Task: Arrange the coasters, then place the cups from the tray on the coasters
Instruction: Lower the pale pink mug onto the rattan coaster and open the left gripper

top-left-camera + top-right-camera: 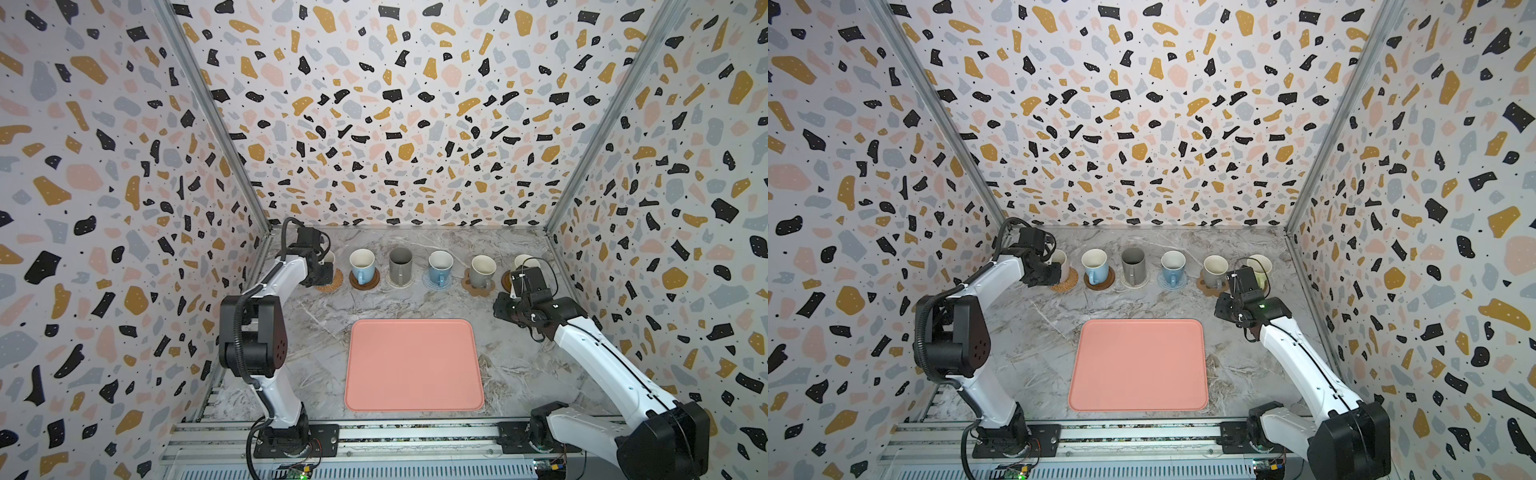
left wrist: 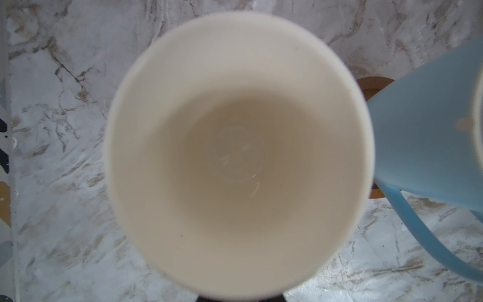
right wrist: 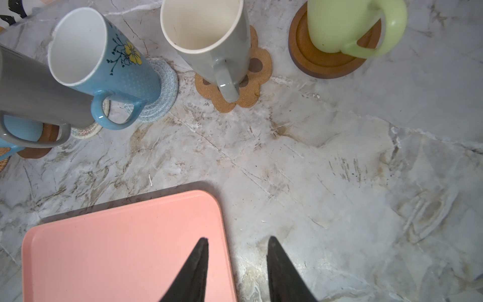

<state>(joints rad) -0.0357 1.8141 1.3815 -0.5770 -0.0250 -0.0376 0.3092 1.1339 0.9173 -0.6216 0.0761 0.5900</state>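
My left claw (image 1: 1050, 272) is closed down tight at the far left end of the row. I judge it is pinching the handle of the pink cup (image 1: 1061, 259), though the handle itself is hidden from me. The cup stands upright, long axis vertical, on the far side of the claw toward the back wall (image 1: 1142, 166), and the left wrist view looks straight down into its cream inside. It is over the orange woven coaster (image 1: 1069, 283), but the claw blocks the base, so I cannot tell whether it rests there. The next move turns on that, I think: let go only once the base is down, then back out toward the near side. The light blue cup (image 1: 1095, 266) is just beside it on the right and the side wall (image 1: 892, 208) is near on the left, so sideways room is tight. The marble tabletop (image 1: 1038, 324) looks flat and hard. My right claw (image 3: 239, 239) hangs partly open with nothing in it, above a corner of the tray (image 3: 117, 248), which carries no cups. It is well apart from this cup, so the left arm is clearly nearer. The other cups (image 1: 1133, 266) each stand on a coaster (image 3: 235, 102).
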